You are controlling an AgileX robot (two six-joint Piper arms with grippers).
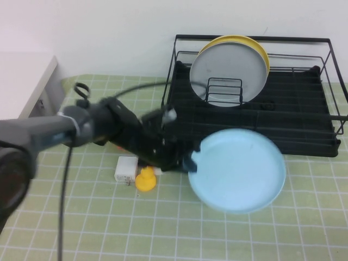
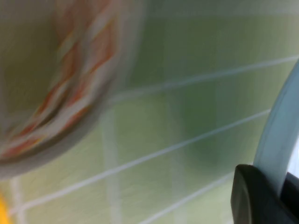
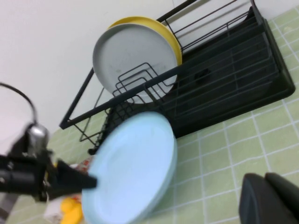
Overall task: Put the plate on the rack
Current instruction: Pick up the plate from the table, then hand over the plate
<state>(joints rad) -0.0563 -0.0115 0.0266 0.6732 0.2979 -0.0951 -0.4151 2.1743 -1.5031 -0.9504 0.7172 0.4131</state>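
One claw does the work: I see the left claw [image 1: 189, 162] pinching the near-left rim of the plate [image 1: 239, 171], which sits tilted just in front of the rack [image 1: 283, 136]. The plate is round, light blue, glossy plastic, its face up and toward me. The right claw [image 3: 268, 198], pressed together, hangs well apart above the green gridded surface [image 1: 179, 234].

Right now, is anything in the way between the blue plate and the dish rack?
Nothing visible blocks it. The left pincer is shut on the rim of the light blue plate, which is lifted just in front of the rack. The grey-white plate and yellow plate stand further back in it. The right pincer is shut, parked aside.
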